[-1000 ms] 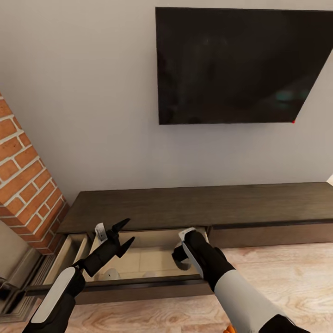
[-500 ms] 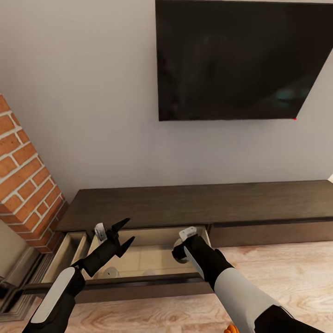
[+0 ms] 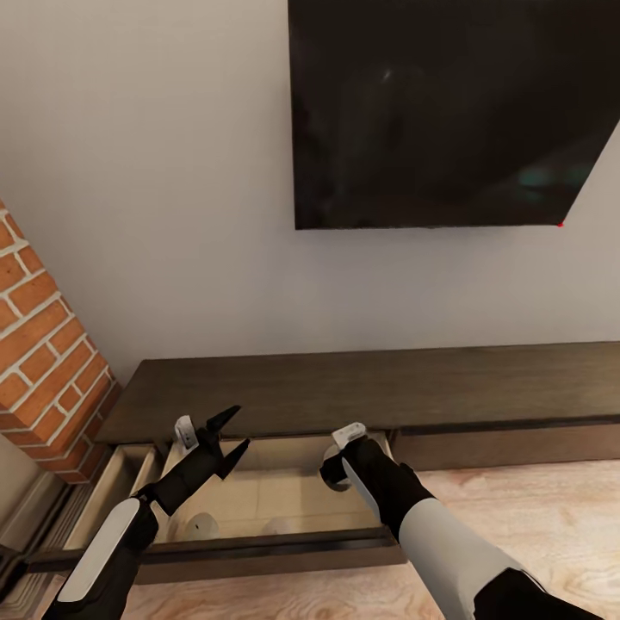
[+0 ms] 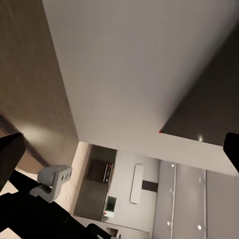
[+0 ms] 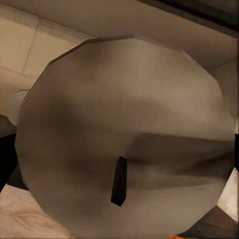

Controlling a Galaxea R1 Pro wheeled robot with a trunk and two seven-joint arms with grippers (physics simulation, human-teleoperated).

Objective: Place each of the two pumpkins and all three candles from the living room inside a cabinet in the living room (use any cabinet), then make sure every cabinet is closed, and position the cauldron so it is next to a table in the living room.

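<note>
Candle drop, open drawer of long low dark brown wood cabinet.
Right pincer clamped on pale round wicked candle above beige interior; left pincer apart, empty. Risk: release near the drawer's front rail, candle tipping out.

The cabinet stands against the wall, its open drawer before it, chimney left, screen above.

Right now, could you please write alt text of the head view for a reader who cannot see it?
Two robot arms reach over an open drawer of a long dark wood cabinet. The left hand is open above it; the right hand points down into it. Above hangs a black screen, with red brick at left.
</note>
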